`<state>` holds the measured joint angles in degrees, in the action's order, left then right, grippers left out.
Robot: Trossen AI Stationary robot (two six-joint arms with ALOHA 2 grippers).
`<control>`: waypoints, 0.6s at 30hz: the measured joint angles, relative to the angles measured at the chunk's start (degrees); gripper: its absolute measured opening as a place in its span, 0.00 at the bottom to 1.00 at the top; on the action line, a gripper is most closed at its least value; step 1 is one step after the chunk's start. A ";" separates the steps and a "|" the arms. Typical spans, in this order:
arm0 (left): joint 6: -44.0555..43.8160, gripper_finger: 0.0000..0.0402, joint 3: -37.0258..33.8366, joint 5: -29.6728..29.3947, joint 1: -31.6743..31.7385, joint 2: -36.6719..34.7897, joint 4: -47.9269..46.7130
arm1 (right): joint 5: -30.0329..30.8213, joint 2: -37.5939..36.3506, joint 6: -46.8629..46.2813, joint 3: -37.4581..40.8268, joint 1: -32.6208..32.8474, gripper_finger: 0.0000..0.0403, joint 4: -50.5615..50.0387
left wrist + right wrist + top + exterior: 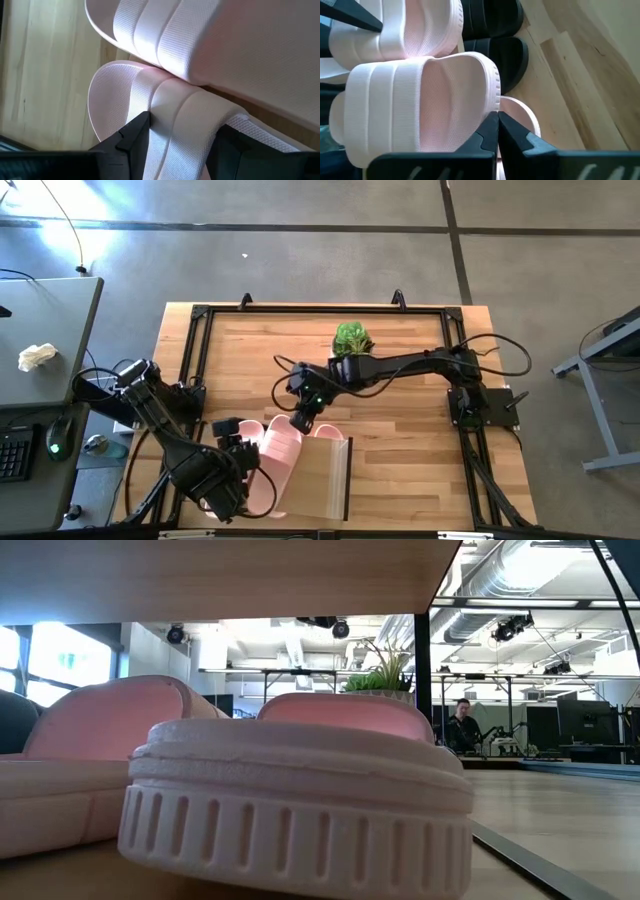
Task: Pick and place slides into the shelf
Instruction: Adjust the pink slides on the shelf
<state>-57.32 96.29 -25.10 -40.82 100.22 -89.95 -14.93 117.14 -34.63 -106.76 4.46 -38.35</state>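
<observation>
Several light pink slides lie at the table's near edge on and in the light-wood shelf [325, 480]. My left gripper [182, 125] [240, 462] is over one pink slide [115, 95], with a second pink slide [165, 35] just beyond it. My right gripper [497, 117] [300, 420] reaches from the right to another pink slide [420, 100] [283, 440]. Two black slides [495, 35] lie side by side past it. In the low view a pink slide [300, 810] rests on its sole under the shelf's top panel [200, 570]. My left gripper has the slide's ribbed strap [175, 135] between its two fingers [135, 135], one on each edge of the strap, coming from above. The slide lies flat on its sole. My right gripper's fingers are nearly together at the slide's end rim, away from the strap. The fingertips show in front of the slide's rim, with nothing seen between them.
A small potted green plant [353, 338] stands at the table's far middle, behind the right arm. The shelf's dark side edge [347, 480] faces right. Bare wooden tabletop [420, 450] lies to the right of the shelf. A person [460, 725] sits in the room beyond.
</observation>
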 joint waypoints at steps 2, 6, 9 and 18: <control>-0.31 0.37 0.00 0.29 -0.02 -0.02 -0.02 | 0.38 0.00 0.12 0.00 0.01 0.00 0.00; -0.85 0.37 1.50 1.32 -0.02 -0.02 -0.15 | 0.93 -0.71 0.57 0.00 -0.71 0.00 -0.62; -0.06 0.37 4.48 1.40 -0.47 -0.02 -0.08 | 2.53 -3.08 0.59 0.00 -1.30 0.00 -2.06; 2.63 0.37 16.18 3.16 -0.40 -0.26 -0.06 | 7.34 -12.20 7.13 0.00 -1.89 0.00 -12.24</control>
<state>-54.69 112.47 -21.95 -41.22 99.96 -90.01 -7.58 104.95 -27.50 -106.76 2.57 -50.59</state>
